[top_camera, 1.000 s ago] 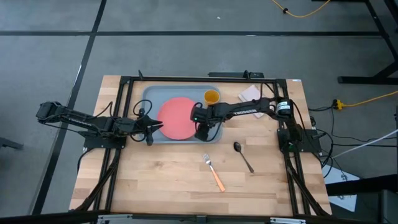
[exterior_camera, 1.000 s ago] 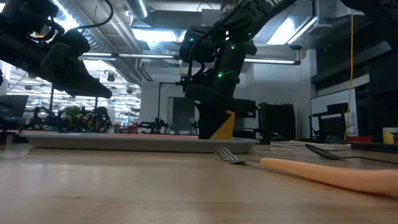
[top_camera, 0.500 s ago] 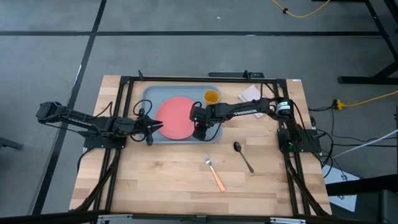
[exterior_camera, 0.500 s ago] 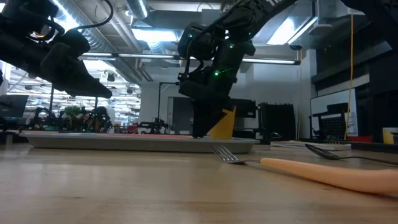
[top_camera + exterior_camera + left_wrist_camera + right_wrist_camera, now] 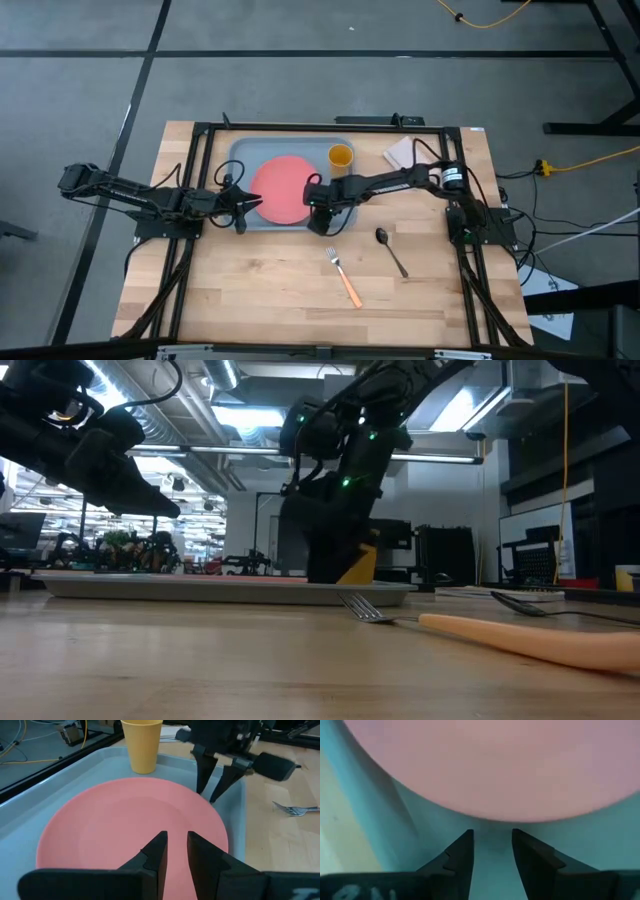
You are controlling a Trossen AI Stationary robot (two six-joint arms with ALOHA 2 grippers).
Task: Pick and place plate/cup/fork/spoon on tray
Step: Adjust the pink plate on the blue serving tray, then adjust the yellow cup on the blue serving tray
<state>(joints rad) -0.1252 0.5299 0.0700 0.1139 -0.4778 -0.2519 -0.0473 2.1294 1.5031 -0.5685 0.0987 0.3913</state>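
Observation:
The pink plate lies flat in the grey-blue tray. The yellow cup stands upright in the tray's far right corner. The orange-handled fork and the dark spoon lie on the table nearer the front. My right gripper is open and empty. It points down over the tray floor at the plate's near right edge, and also shows in the left wrist view. My left gripper hovers over the plate's left part, narrowly open and empty.
A white folded napkin lies right of the tray at the far right. The fork lies in the middle of the near half of the wooden table, and the spoon to its right.
My right gripper has moved a little toward the table's left and near edges, along the plate's rim, staying low over the tray. The plate has shifted slightly left; the cup, fork and spoon have stayed where they were.

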